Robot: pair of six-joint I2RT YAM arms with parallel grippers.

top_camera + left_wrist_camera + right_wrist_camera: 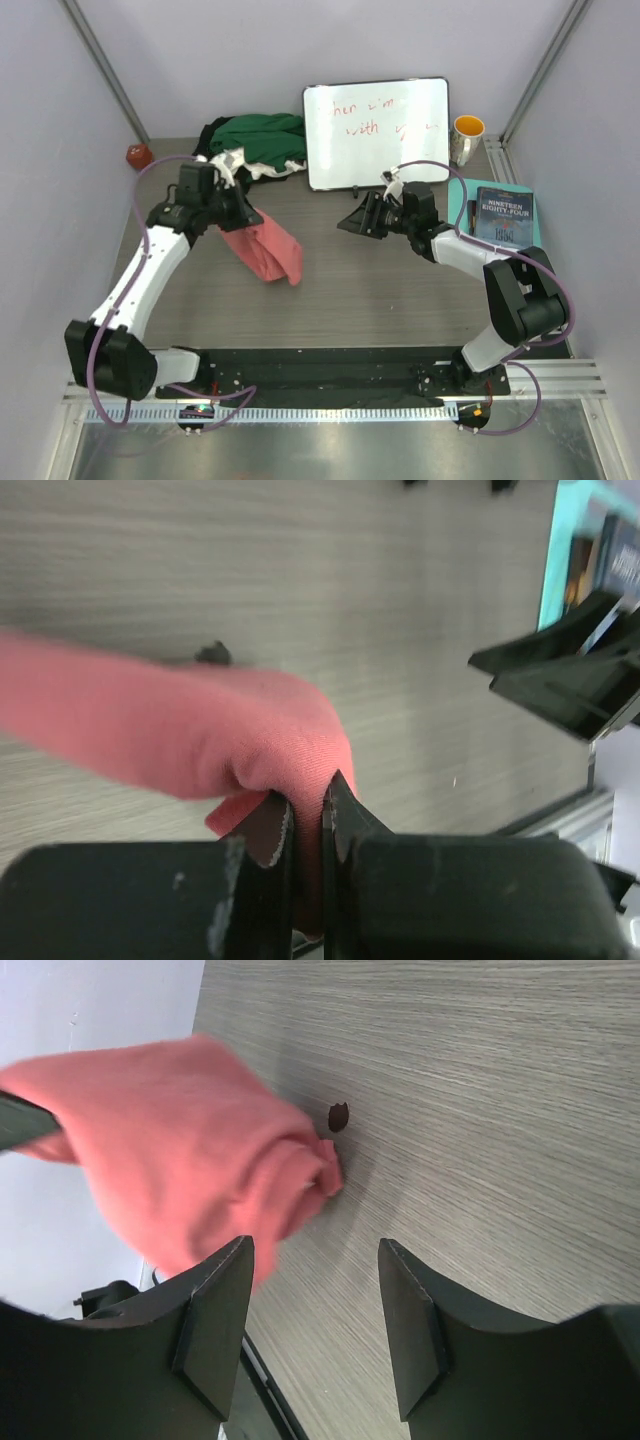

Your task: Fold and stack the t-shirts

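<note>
Hanging pink shirt [265, 250]; whiteboard [376, 120], mug [467, 135], book [503, 215] behind

even, bright light, soft shadows; both wrist views blur nearby.

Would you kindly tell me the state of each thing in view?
left hand: shut on pink shirt
right hand: open, empty
pink shirt: bunched, hanging from left hand
other shirts: heaped, unfolded
mug: upright
book: closed, flat
whiteboard: written on

The book [504, 216] reads "Nineteen Eighty-Four"; the whiteboard [377, 132] shows red handwriting, only "with" legible.
</note>
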